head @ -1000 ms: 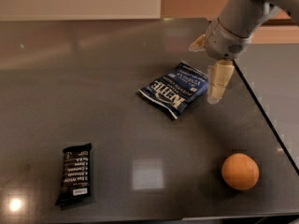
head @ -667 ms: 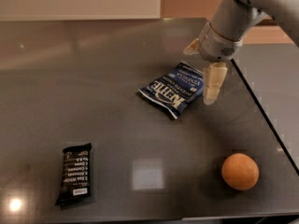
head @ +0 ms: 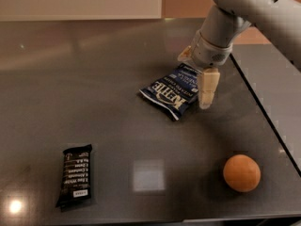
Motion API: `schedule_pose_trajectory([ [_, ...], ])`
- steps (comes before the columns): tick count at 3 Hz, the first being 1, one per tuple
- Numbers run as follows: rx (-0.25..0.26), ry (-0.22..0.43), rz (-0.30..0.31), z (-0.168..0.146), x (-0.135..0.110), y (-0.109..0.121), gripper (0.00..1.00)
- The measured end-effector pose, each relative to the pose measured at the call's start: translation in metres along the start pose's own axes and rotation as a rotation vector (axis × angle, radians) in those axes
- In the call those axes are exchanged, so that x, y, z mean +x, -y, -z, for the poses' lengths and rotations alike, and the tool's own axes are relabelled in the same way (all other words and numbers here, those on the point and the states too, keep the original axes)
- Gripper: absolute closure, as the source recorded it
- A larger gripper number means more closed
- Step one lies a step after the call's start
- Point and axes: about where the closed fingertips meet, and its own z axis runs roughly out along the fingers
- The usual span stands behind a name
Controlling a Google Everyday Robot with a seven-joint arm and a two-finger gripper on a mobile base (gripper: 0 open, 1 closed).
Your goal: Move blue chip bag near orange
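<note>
The blue chip bag (head: 170,91) lies flat on the dark table (head: 117,126), right of centre, white "Kettle" lettering up. My gripper (head: 196,73) hangs from the grey arm at the upper right and is down at the bag's right end. It is open. One cream finger (head: 207,89) stands just off the bag's near right edge, and the other finger (head: 185,54) is at its far corner, so the bag's end lies between them. The orange (head: 241,173) sits on the table at the lower right, well apart from the bag.
A black wrapped bar (head: 75,174) with white text lies at the lower left. A seam (head: 263,112) runs diagonally down the right side of the table, beside a second grey surface (head: 277,79). A pale wall panel (head: 80,1) stands behind the table.
My gripper has moved a little to the left, over the right end of the blue chip bag. The bag, the orange and the black bar have not moved.
</note>
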Motion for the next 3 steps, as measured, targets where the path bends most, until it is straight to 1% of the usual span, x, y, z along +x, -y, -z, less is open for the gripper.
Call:
schedule_pose_trajectory([
  [2, -0.042, -0.034, 0.039, -0.020, -0.006, -0.003, 0.00],
  [3, -0.056, -0.047, 0.050, -0.024, -0.007, -0.006, 0.18],
])
